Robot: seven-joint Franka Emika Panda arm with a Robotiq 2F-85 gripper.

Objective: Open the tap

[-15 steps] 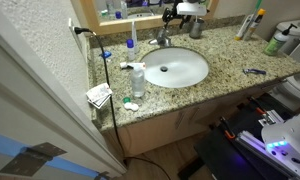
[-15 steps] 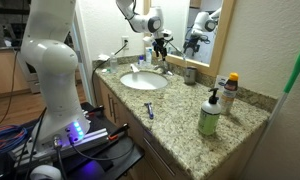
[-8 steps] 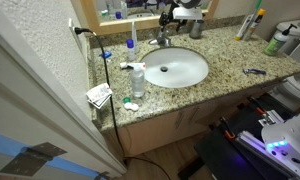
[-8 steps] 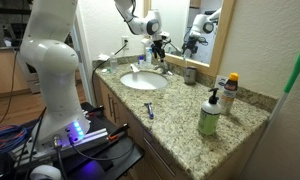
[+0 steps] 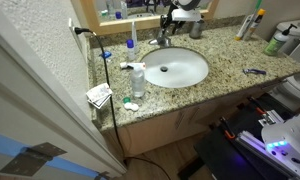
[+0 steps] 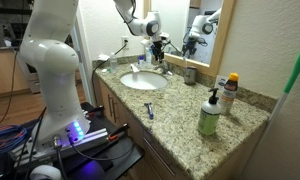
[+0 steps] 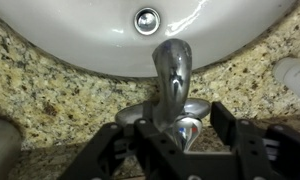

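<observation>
Across the last second my arm had drifted a little sideways over the back of the granite counter. In both exterior views my claw ended up closer above the tap than it had been. Nothing else on the counter had moved, and the white basin lay as before, with no water that I could see running into it. I took that to mean I was still lining up: the approach was nearly finished, but the opening itself had not begun.

My claw was partly closed in the wrist view, one dark finger on each side of the tap's rear part. I could not tell whether either finger was already touching metal.

The tap stood on the counter at the basin's back rim, between the bowl and the mirror wall, and it was also visible in an exterior view. Its long axis ran from the base near my claw straight out toward the bowl. The spout pointed forward over the rim, roughly in line with the drain. The lever handle sat at the rear end of that line, low between my fingers. I judged it was well placed for me to close on and lift.
</observation>
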